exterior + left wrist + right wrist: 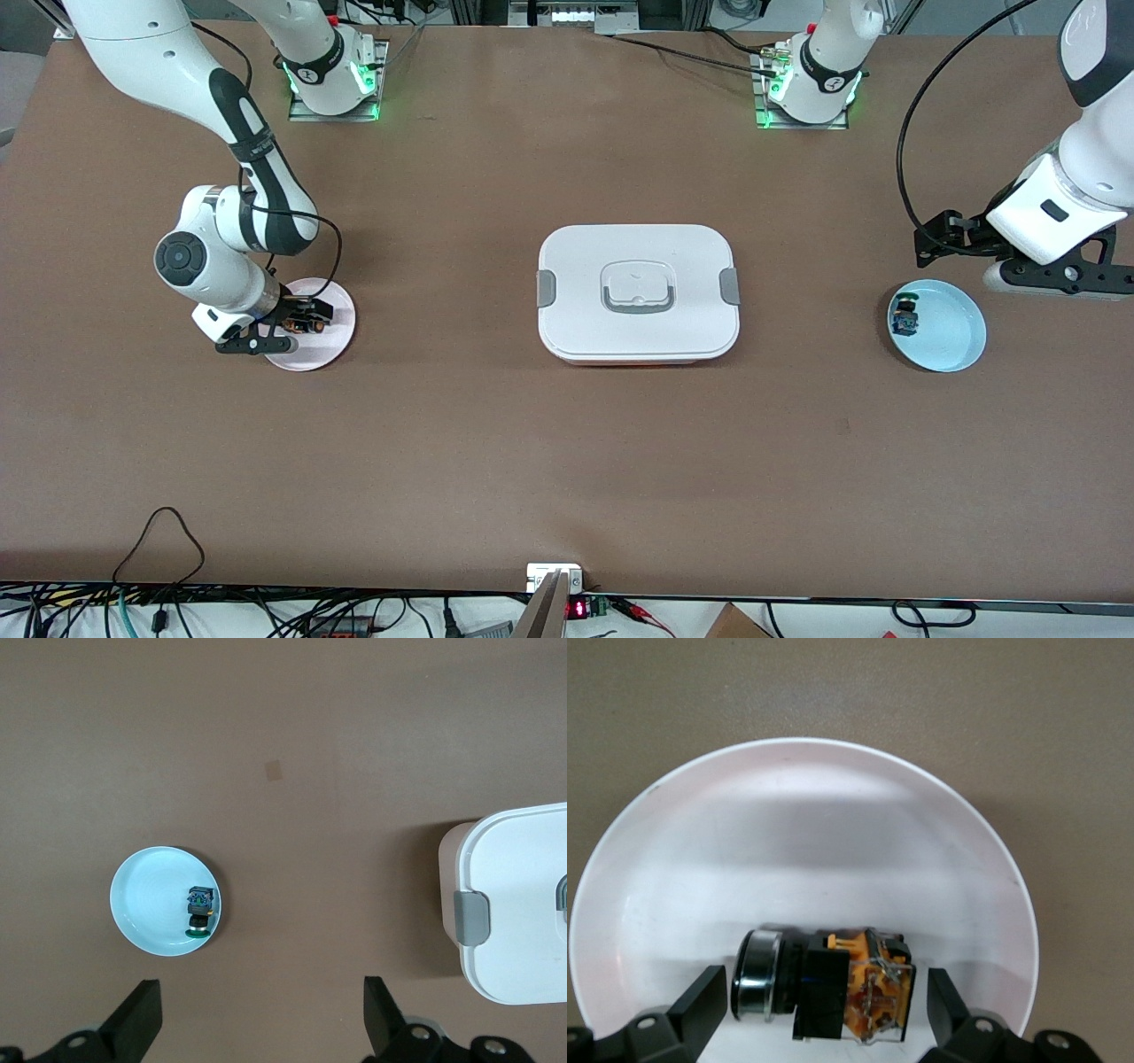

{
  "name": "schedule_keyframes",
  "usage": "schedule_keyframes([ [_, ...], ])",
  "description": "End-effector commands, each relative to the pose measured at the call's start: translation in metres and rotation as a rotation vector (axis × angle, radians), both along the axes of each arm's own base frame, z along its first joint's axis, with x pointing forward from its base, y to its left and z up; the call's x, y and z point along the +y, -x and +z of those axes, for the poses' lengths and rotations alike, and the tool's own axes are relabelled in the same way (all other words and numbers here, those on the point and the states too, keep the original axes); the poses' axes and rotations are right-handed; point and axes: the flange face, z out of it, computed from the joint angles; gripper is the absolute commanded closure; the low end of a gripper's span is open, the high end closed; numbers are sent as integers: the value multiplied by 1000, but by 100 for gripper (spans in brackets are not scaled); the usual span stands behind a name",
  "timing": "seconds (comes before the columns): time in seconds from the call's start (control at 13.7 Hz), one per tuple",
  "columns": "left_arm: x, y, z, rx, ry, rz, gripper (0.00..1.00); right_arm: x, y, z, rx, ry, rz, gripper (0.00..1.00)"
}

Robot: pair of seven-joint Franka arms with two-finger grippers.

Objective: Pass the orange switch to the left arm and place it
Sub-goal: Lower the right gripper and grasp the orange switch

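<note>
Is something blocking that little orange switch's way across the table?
Yes: the large white lidded box sits mid-table, between the orange switch on its pink plate and the left gripper. The open right gripper straddles the switch.

No readable text showing on the box [638, 292], the plates or the switches, a small red lit display [578, 608] glowing at the near table edge with digits too small to read, round emblems on the arm bases illegible
</note>
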Motion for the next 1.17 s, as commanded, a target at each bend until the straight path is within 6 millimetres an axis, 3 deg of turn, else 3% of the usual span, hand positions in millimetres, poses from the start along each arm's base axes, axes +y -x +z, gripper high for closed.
schedule_keyframes([
  [0.0,2,-3,4,0,-7,10,0,5,2,2,-14,-11,-6,0],
  [0.15,2,-3,4,0,-7,10,0,5,2,2,-16,-11,-4,0],
  [0.22,2,-3,4,0,-7,10,0,5,2,2,-14,-11,-3,5],
  [0.37,3,-3,4,0,-7,11,0,4,2,2,-11,-12,-1,28],
  [0.51,3,-3,4,0,-7,11,0,5,2,3,-10,-13,-7,60],
  [0.8,3,-3,4,0,-7,11,0,8,-3,16,29,-19,13,98],
  [0.95,2,-3,4,0,-7,10,0,14,-16,41,53,-28,21,99],
  [1.1,2,-3,4,0,-6,11,0,32,-32,76,54,-49,48,99],
])
